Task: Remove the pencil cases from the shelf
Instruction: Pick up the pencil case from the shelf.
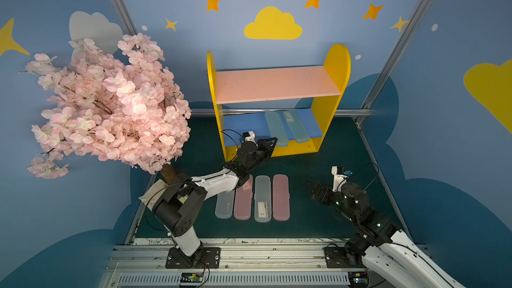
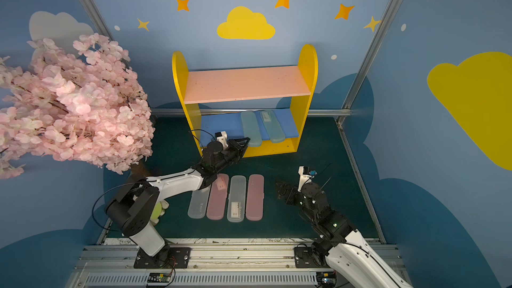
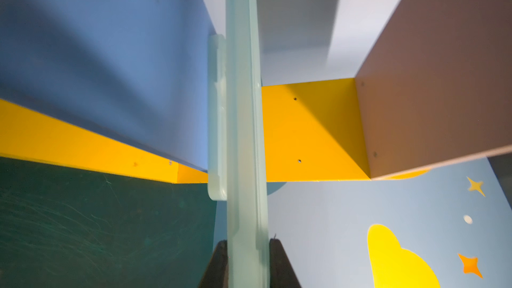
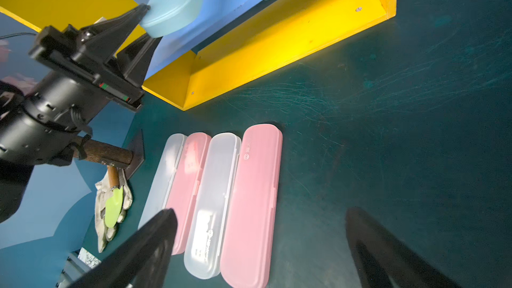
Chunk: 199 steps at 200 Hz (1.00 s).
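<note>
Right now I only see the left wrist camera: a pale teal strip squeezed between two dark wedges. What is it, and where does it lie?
Observer: It is a long pale teal translucent plastic pencil case. It lies on the blue lower board of the yellow-sided two-tier shelf, with its near end past the front edge. The left claw is shut on that end.
Operator: Are any cases off the shelf?
Observer: Four lie in a row on the dark green mat: two frosted clear plastic cases alternating with two pink plastic cases.
Operator: And the other claw?
Observer: The right claw is open beside that row, holding nothing.
</note>
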Tool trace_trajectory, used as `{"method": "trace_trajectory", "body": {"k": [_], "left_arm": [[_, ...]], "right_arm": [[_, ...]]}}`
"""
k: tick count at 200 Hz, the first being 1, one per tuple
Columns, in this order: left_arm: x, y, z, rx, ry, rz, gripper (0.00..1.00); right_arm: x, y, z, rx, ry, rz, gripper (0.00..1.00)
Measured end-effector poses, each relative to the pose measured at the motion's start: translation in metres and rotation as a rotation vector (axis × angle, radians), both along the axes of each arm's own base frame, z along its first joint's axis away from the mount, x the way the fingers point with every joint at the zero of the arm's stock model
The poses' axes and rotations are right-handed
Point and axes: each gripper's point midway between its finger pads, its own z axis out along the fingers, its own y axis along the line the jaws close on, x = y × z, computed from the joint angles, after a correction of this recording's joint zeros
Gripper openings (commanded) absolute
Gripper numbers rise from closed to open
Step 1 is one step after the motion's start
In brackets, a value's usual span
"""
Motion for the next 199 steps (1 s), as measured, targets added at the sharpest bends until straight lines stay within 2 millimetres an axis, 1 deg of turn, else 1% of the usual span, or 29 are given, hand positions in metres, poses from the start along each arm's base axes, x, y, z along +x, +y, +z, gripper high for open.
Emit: {"method": "trace_trajectory", "body": {"k": [21, 41, 68, 91, 107, 118, 135, 157, 174, 199], "left_arm": [[-0.030, 0.004, 0.022, -0.005, -0.054, -0.051, 0.03], [-0.059, 0.009, 0.033, -0.006, -0.084, -0.098, 0.03], [-0.096, 0.018, 0.030, 0.009, -0.086, -0.148, 0.03], [-0.125, 0.027, 0.024, 0.025, -0.081, -0.187, 0.03], [-0.143, 0.033, 0.026, 0.026, -0.092, -0.209, 0.03], [-0.152, 0.038, 0.028, 0.022, -0.104, -0.217, 0.03], [-0.165, 0.047, 0.036, 0.004, -0.128, -0.224, 0.03], [-0.175, 0.055, 0.041, -0.016, -0.149, -0.226, 0.03], [-0.179, 0.058, 0.040, -0.024, -0.147, -0.228, 0.03], [-0.181, 0.057, 0.032, -0.028, -0.116, -0.237, 0.03]], "right_arm": [[-0.003, 0.007, 0.011, 0.033, -0.006, 0.038, 0.99], [-0.008, 0.017, 0.020, 0.080, -0.007, 0.091, 0.99], [-0.013, 0.035, 0.038, 0.166, 0.004, 0.172, 0.98], [-0.016, 0.052, 0.060, 0.249, 0.017, 0.245, 0.97], [-0.015, 0.063, 0.074, 0.307, 0.026, 0.295, 0.95], [-0.015, 0.071, 0.080, 0.346, 0.041, 0.324, 0.93], [-0.012, 0.082, 0.084, 0.402, 0.082, 0.364, 0.89], [-0.007, 0.098, 0.091, 0.462, 0.127, 0.413, 0.87], [-0.004, 0.107, 0.099, 0.493, 0.145, 0.448, 0.86], [0.000, 0.118, 0.118, 0.539, 0.150, 0.487, 0.82]]}}
